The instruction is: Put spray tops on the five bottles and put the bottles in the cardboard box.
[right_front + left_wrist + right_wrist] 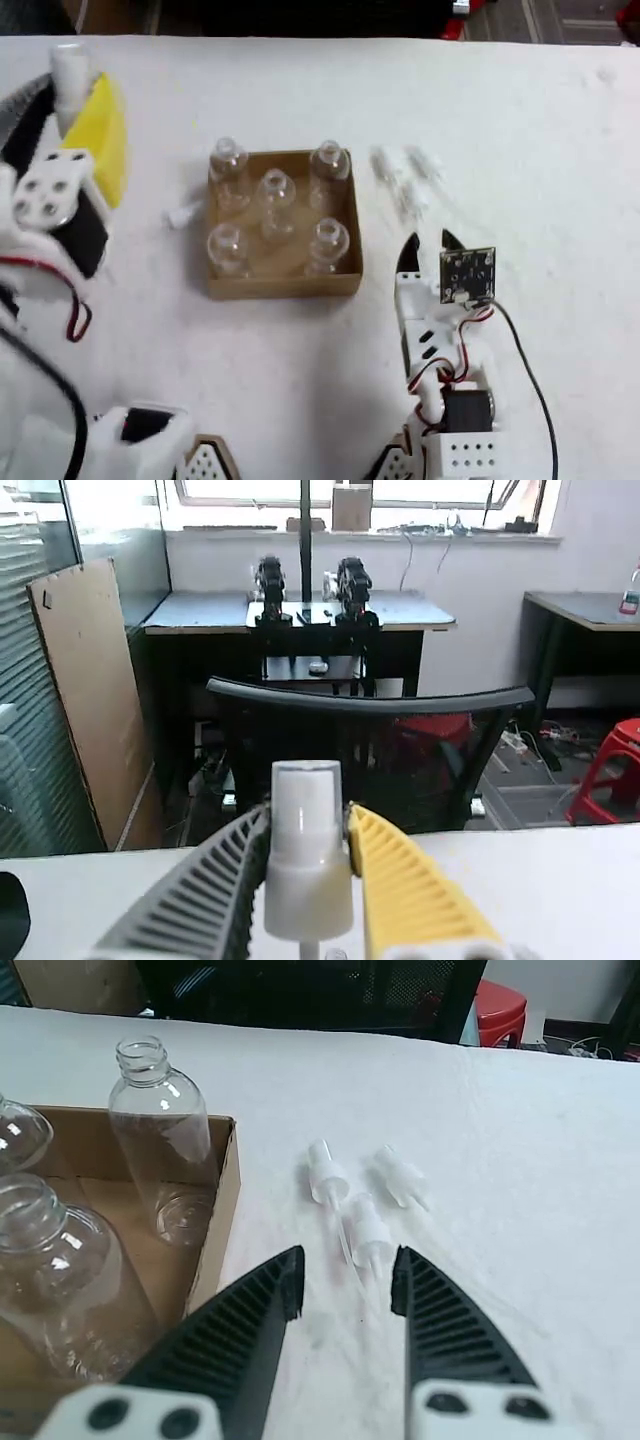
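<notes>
Five clear uncapped bottles (276, 190) upright in cardboard box (284, 285); white spray tops (405, 180) loose beside it

The left arm (55, 200) stood raised at ten o'clock in the high view. Its left gripper (305, 825) pointed level toward twelve, grey and yellow fingers clamped on a spray top (307, 850). At five o'clock the right arm (445, 340) sat low, its right gripper (428, 240) aimed toward twelve, black jaws parted.

Five bottles (277, 192) in cardboard box (285, 286), spray tops (405, 180) right, one spray top (182, 215) left
</notes>
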